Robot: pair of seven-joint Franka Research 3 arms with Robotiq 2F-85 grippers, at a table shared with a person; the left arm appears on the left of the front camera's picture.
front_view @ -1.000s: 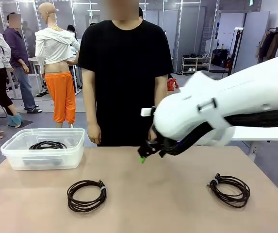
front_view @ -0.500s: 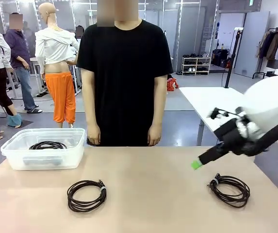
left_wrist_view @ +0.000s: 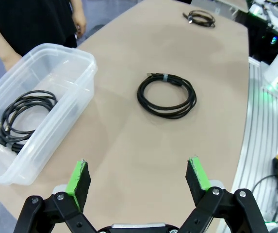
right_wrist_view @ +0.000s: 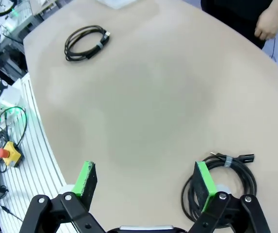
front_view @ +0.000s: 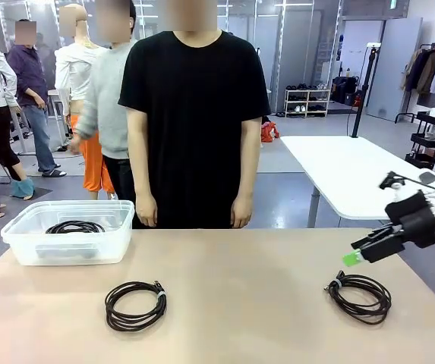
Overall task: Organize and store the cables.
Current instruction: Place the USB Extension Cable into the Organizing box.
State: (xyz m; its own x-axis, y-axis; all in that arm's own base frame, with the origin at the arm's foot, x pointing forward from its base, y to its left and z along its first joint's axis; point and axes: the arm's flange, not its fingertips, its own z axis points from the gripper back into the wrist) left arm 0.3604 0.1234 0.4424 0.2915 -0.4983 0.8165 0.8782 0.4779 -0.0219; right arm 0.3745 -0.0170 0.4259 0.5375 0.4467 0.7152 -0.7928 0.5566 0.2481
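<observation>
Jaws wide, your right gripper (front_view: 352, 258) hangs by the lower-right coil (front_view: 358, 297), ready to grab; left gripper (left_wrist_view: 138, 171) equally wide.

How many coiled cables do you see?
3: first coil in the clear bin, second coil on the table before it, third coil at the table's right. The bin may hide more.
</observation>
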